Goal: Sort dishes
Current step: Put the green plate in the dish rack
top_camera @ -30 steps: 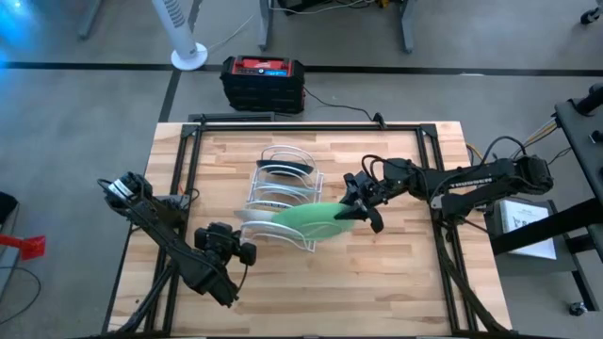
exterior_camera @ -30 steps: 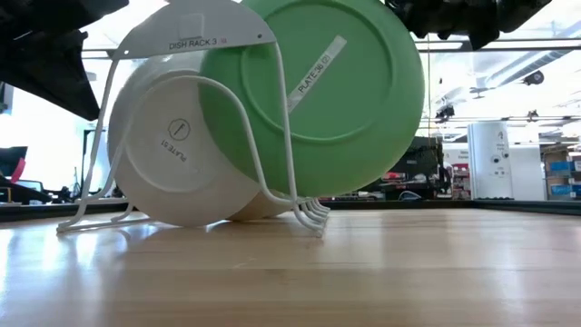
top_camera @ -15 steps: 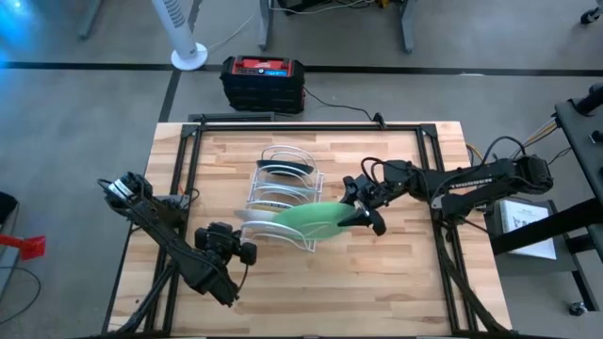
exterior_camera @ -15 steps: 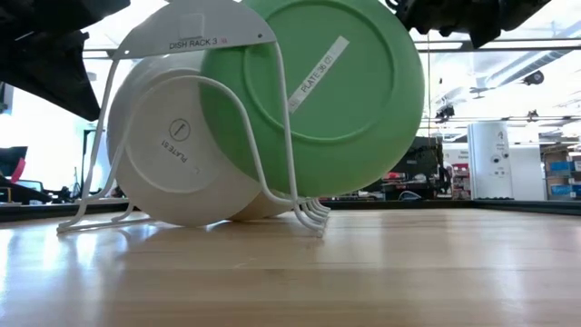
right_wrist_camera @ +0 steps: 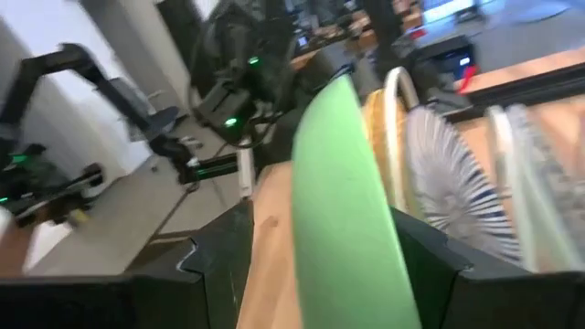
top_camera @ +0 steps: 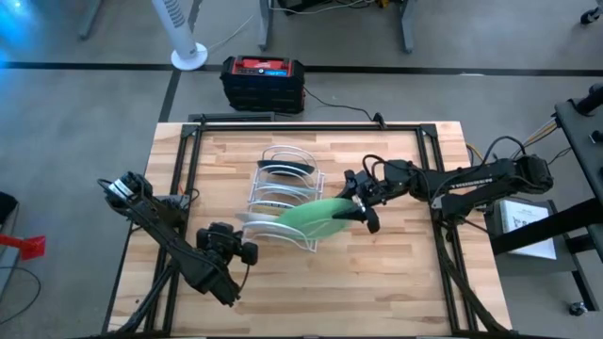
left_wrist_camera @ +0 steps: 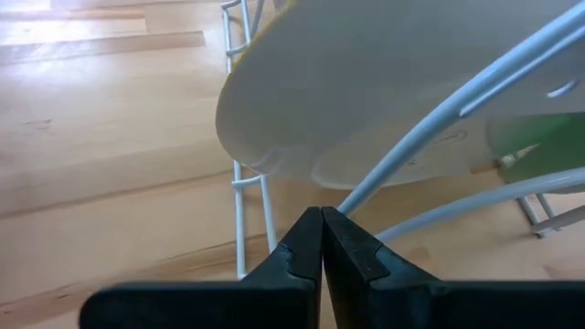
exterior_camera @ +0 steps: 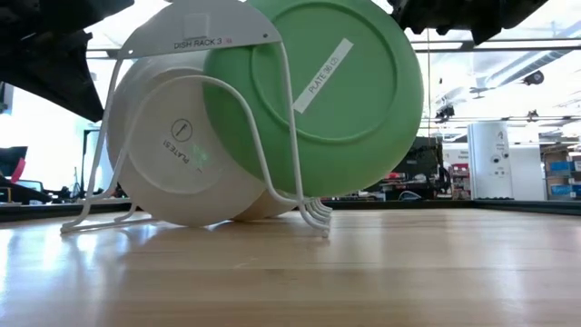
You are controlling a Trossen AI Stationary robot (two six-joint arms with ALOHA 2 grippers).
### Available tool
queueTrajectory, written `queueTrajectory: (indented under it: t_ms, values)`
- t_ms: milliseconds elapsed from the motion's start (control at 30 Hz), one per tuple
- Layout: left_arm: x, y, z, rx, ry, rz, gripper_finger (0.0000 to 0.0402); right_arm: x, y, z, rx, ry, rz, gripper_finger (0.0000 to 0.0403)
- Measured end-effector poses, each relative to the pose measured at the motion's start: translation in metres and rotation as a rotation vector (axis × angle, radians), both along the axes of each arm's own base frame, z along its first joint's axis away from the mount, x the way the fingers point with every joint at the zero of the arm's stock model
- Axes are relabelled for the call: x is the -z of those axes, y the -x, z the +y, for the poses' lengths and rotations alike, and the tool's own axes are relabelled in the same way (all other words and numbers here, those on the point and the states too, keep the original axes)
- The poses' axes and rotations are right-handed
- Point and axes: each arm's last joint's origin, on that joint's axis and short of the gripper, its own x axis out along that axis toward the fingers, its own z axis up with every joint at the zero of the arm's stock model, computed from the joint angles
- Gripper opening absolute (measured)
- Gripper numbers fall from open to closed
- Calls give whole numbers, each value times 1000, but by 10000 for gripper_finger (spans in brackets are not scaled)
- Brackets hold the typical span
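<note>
While the light green plate (exterior_camera: 313, 95) leans in the front slot of the white wire rack (top_camera: 283, 193), the right gripper (top_camera: 356, 209) stands spread either side of its rim, so it should close on the rim again and seat the plate. Left gripper (top_camera: 247, 252) waits shut at the rack's near corner. Behind come the yellowish plate (exterior_camera: 172, 150), the blue-lined plate (right_wrist_camera: 448, 178) and, farthest, the dark teal plate (top_camera: 285, 168). Only the right wrist view shows the gaps beside the rim; only the low view shows the plate's tilt.
</note>
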Motion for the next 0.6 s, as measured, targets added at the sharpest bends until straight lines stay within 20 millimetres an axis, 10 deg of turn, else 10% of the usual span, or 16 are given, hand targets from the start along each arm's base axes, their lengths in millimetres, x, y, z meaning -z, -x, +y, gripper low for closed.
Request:
queueTrajectory:
  t_ms: [600]
  values:
    - [0, -4, 2, -20, 14, -16, 0, -4, 0, 14, -40, 50, -32, 106]
